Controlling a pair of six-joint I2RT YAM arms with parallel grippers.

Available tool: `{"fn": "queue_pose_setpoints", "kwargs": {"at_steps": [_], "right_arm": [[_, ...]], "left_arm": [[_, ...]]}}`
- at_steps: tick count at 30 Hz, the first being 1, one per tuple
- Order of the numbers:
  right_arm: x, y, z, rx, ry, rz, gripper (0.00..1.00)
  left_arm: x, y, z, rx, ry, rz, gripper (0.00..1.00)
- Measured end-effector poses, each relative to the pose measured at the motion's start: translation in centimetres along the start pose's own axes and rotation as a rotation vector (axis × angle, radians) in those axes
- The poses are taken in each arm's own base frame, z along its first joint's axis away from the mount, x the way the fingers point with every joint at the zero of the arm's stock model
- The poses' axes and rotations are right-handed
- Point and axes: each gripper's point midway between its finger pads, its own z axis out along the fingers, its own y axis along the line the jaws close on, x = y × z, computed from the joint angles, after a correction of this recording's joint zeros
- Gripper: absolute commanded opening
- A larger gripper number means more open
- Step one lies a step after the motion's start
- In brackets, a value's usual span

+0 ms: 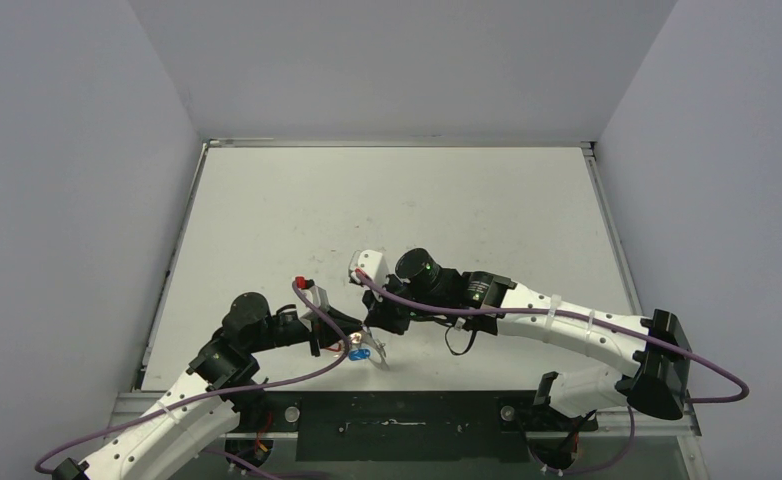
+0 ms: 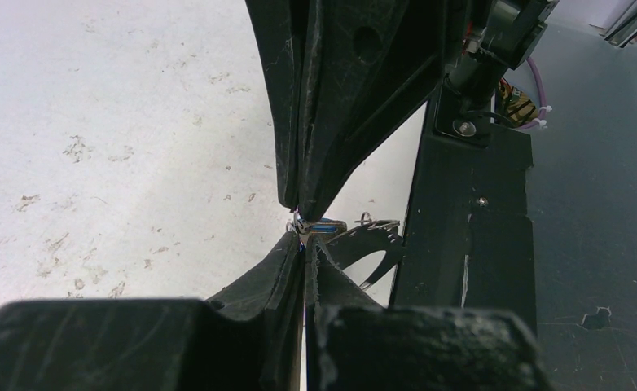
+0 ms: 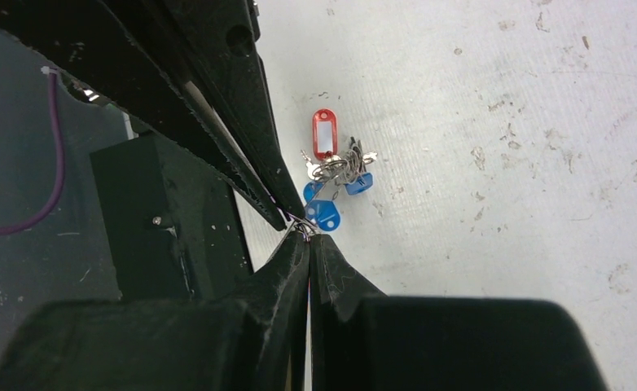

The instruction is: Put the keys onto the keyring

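Note:
My left gripper (image 1: pixel 350 346) and right gripper (image 1: pixel 372 334) meet tip to tip well above the table, a little in from its near edge, both shut. In the right wrist view my right gripper (image 3: pixel 307 237) pinches a thin silvery wire of the keyring (image 3: pixel 299 226), and the left gripper (image 3: pixel 287 214) closes on the same wire from above. Just beyond the tips is the bunch of keys (image 3: pixel 340 169), with a red tag (image 3: pixel 325 134) and blue tags (image 3: pixel 323 214). The left wrist view shows my left gripper (image 2: pixel 303 241) against the right gripper (image 2: pixel 299 213), with a blue tag (image 2: pixel 325 230) beside them. Most of the hoop is hidden.
The white table (image 1: pixel 387 200) is scuffed and walled by grey panels on three sides. A black strip (image 1: pixel 397 425) runs along the near edge; it also shows as a black rail (image 2: pixel 462 244) in the left wrist view. Purple cables trail from both arms.

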Motion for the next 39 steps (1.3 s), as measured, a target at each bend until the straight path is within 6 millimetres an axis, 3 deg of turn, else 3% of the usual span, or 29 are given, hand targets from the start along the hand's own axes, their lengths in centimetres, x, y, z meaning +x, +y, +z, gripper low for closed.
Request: {"fn": "queue_pose_setpoints", "kwargs": {"at_steps": [14,15,17,18,20,23,33,37,39], "right_arm": [[0.5,-1.0,0.1,0.056,0.02,0.005,0.03],[0.6,-1.0,0.1,0.056,0.021,0.005,0.16],[0.7,-1.1,0.2,0.059,0.024,0.009,0.54],[0.9,-1.2,0.2,0.065,0.027,0.014,0.65],[1.0,-1.5,0.3,0.084,0.027,0.016,0.76],[1.1,-2.0,0.1,0.112,0.007,0.01,0.84],[-0.5,-1.9,-3.1,0.14,-0.168,-0.118,0.83],[0.8,-1.5,-3.3,0.108,-0.199,-0.217,0.81],[1.2,-1.3,-3.1,0.091,-0.203,-0.253,0.75]], "left_arm": [[-0.1,0.0,-0.1,-0.004,-0.006,0.004,0.0],[-0.1,0.0,-0.1,-0.004,-0.006,0.004,0.0],[-0.2,0.0,-0.1,-0.004,-0.007,0.005,0.0],[-0.2,0.0,-0.1,-0.003,-0.007,0.005,0.0],[-0.2,0.0,-0.1,-0.002,-0.009,0.006,0.0],[-0.3,-0.1,-0.1,-0.002,-0.012,0.008,0.0],[-0.7,-0.3,-0.4,0.0,-0.029,0.021,0.0],[-0.8,-0.6,-0.5,0.012,-0.033,0.025,0.0],[-0.9,-0.8,-0.5,0.021,-0.037,0.028,0.0]]}}
